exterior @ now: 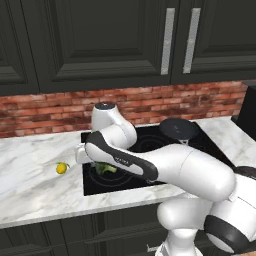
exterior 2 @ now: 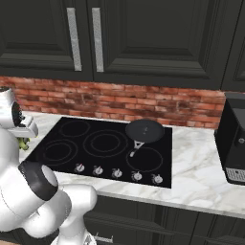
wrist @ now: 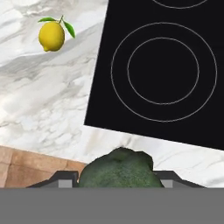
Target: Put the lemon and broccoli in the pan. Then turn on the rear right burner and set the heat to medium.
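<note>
The white arm reaches from the near right, leftward and low, its forearm lying across the near left part of the black cooktop (exterior: 200, 137) in the left base view. The tool (wrist: 117, 181) is clenched on the one broccoli (wrist: 118, 169), whose dark green head sits between the finger tips in the hand view; in the left base view the floret (exterior: 105, 168) hangs under the wrist above the cooktop's near left corner. One lemon (exterior: 61, 168), with two small green leaves in the hand view, lies on the marble counter (exterior: 35, 185), to the left of the cooktop and apart from the broccoli. One pan (exterior 2: 144, 130) sits on the far right burner, its short handle pointing toward the near edge. Four burner rings and five knobs (exterior 2: 117, 173) along the near edge show in the right base view.
</note>
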Robot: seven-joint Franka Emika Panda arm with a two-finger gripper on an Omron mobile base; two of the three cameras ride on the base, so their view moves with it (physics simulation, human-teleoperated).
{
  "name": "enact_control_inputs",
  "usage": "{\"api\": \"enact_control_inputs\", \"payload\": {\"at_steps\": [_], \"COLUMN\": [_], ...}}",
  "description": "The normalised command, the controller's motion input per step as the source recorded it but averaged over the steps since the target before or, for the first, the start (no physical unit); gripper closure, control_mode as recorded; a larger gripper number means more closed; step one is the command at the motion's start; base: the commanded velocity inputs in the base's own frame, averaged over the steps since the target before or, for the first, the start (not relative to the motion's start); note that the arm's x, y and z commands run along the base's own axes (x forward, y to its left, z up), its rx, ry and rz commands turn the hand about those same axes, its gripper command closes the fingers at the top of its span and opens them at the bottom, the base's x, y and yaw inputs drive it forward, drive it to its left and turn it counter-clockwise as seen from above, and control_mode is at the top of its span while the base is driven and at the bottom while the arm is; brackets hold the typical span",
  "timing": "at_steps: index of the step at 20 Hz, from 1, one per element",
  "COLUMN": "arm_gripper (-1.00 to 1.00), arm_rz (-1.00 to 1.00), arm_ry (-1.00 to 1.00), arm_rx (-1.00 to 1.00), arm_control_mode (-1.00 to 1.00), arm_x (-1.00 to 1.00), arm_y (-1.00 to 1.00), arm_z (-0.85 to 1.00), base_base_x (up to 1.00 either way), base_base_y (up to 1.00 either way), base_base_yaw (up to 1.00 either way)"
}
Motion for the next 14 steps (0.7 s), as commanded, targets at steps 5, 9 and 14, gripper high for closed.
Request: {"api": "enact_control_inputs", "payload": {"at_steps": [5,9,14], "arm_gripper": [1.00,1.00,1.00], "arm_rz": [0.22,0.13,0.02], "arm_ry": [0.00,-0.06,-0.03], "arm_rx": [0.00,0.00,0.00], "arm_control_mode": [-1.00,-1.00,-1.00], "arm_x": [0.09,0.00,0.08], "arm_y": [-0.77,-0.81,-0.95], "arm_z": [0.04,0.00,0.01], "base_base_x": [0.00,0.00,0.00], "base_base_y": [0.00,0.00,0.00], "base_base_yaw": [0.00,0.00,0.00]}}
